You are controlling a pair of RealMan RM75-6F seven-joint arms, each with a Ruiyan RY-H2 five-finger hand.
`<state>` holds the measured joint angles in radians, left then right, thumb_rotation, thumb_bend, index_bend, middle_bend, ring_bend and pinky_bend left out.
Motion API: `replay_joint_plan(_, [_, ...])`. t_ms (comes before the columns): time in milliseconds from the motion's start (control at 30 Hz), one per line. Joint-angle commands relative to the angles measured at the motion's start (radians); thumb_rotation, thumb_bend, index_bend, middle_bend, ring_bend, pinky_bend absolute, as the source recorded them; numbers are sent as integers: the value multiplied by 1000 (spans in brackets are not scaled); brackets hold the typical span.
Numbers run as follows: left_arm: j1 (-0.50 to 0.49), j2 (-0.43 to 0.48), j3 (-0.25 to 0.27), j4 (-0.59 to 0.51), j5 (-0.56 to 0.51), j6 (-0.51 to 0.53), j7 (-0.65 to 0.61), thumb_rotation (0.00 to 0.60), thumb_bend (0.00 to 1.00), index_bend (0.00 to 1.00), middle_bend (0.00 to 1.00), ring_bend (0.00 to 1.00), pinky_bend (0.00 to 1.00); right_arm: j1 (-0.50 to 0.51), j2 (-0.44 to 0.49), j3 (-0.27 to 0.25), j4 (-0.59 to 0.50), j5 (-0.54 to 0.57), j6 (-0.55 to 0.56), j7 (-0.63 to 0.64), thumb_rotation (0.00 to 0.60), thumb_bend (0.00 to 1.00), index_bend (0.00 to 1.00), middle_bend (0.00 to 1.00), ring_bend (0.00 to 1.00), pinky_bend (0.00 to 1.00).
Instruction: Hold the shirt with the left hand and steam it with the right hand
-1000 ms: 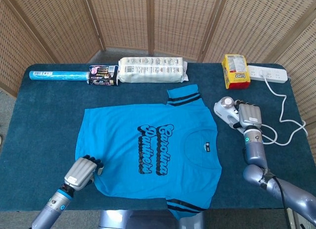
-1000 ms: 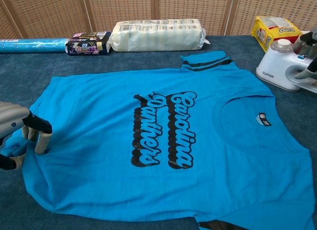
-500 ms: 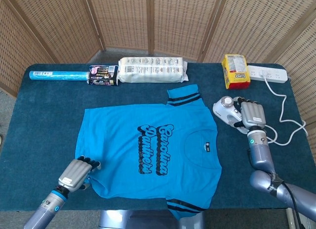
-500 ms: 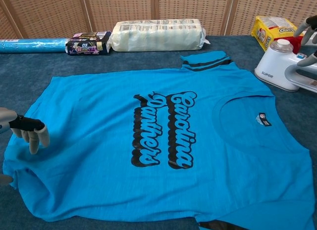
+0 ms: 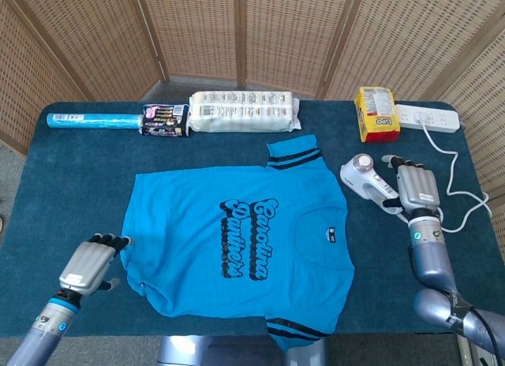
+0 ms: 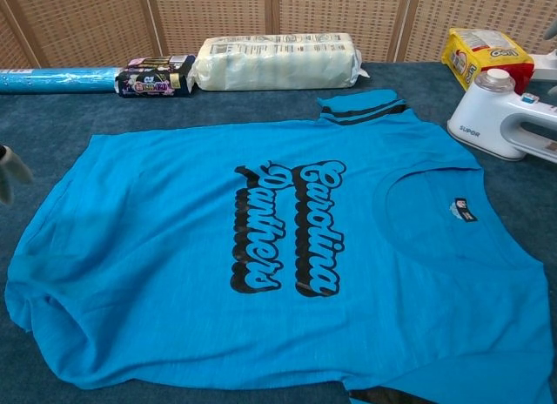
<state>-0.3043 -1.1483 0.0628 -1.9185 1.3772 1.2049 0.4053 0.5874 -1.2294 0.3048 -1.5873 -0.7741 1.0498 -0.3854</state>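
Shirt (image 5: 237, 240): blue, black script print, spread flat on dark blue table (image 5: 71, 192), collar toward right hand side, hem toward left hand side.

Left hand (image 5: 88, 263): positioned just beyond shirt's hem edge, off the fabric, palm down, fingers apart and slightly curled, holding nothing. Only a fingertip visible at left border of chest view.

Beyond left hand, along far table edge: blue tube (image 5: 91, 121), then dark printed packet (image 5: 165, 120), touching or nearly touching end to end. Next along, white wrapped pack (image 5: 246, 112), directly beyond shirt's upper sleeve (image 5: 293, 154), which carries black stripes.

Lower sleeve (image 5: 300, 331): striped, hanging at near table edge.

Steamer (image 5: 364, 177): white, resting on table between shirt collar area and right hand, apart from fabric. Marked "SUPOR" in chest view.

Right hand (image 5: 415, 188): just beside steamer's handle end, fingers extended and spread, nothing gripped. Contact with handle: cannot tell.

Beyond right hand: yellow snack bag (image 5: 375, 113), then white power strip (image 5: 426, 117) at far corner, white cord (image 5: 456, 184) trailing back past right hand.
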Motion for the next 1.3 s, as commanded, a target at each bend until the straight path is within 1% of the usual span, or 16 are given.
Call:
replay_joint_plan(33, [18,35,-14,-5,-5,33,-32,600,70,249,363,294,281,-24,14,-9,-23,-35,32,33,529,222,220,306,280,255])
replay_joint_plan(233, [66,115,-31,13,-19,111,-108,600,71,249,363,294,281,-90,40,-55,-52,-139,109,84,529,219,244,323,285,259])
replay_joint_plan(367, [95,142,-30,31,-28,140,-153,600,71,250,363,294,281,-136,63,-82,-77,-181,146,118,529,218,260,334,295,261])
replay_joint_plan(500, [138,168,-23,63,-41,174,-209,600,70,249,363,294,281,-201,93,-126,-121,-227,204,134,529,214,278,348,309,262])
replay_joint_plan(633, [184,184,-19,90,-39,224,-256,600,70,250,363,294,281,-271,112,-171,-172,-277,272,152,531,212,295,359,316,262])
replay_joint_plan(967, [274,192,6,111,-19,296,-339,600,71,249,364,294,281,-399,127,-238,-220,-396,419,191,531,211,339,369,317,262])
replay_joint_plan(1100, [293,193,11,113,-8,304,-360,600,71,249,363,294,281,-430,138,-247,-230,-431,447,211,527,211,346,377,317,262])
replay_joint_plan(1300, [295,209,2,94,21,306,-361,600,71,249,363,294,281,-447,143,-244,-224,-455,444,232,530,211,351,378,317,262])
